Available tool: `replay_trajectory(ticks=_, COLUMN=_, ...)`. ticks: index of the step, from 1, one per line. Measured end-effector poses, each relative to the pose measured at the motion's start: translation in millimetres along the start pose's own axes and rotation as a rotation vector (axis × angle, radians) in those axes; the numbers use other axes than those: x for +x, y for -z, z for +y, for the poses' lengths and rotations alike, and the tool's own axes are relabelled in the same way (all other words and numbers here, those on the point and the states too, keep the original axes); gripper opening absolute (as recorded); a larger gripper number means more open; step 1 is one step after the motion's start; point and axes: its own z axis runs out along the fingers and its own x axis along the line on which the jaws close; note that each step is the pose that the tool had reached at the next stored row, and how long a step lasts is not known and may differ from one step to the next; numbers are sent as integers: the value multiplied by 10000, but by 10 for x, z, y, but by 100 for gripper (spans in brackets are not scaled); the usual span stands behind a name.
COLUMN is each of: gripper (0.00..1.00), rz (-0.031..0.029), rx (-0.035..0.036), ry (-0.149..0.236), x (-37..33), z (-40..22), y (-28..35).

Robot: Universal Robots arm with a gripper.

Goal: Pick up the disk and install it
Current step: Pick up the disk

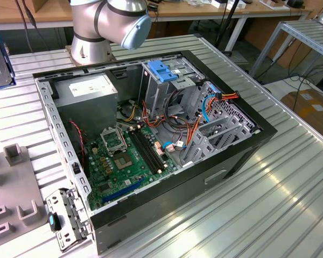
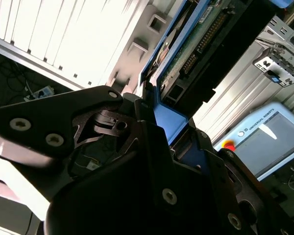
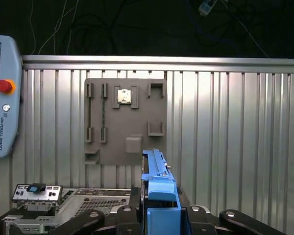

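Between the matte black jaws of the gripper, clamped from both sides, stands the disk, edge-on in the first wrist view as a thin slab edged with a glossy blue plastic rail; the second wrist view shows its flat green circuit-board face and a row of connector pins; beyond it a ribbed aluminium table carries a flat grey fixture plate with raised rectangular nests, a pale teach pendant with a red button, and a small perforated metal bracket bearing a blue clip; in the exterior view the open black computer case lies on its side, close beside that bracket, with a green motherboard, a grey boxy power supply at the far left, and a blue plastic latch atop the bare steel drive cage; the arm's rounded silver base rises at the far edge.
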Motion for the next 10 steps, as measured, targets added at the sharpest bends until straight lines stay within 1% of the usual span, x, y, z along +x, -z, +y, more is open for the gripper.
replay_trajectory(ticks=5, gripper=37, rz=0, rx=0, ry=0, x=0, z=-65, y=-11)
replay_trajectory(ticks=7, gripper=37, rz=0, rx=0, ry=0, x=1, z=-107, y=-18)
replay_trajectory(ticks=10, gripper=37, rz=-1, rx=1, ry=0, x=1, z=-146, y=-24)
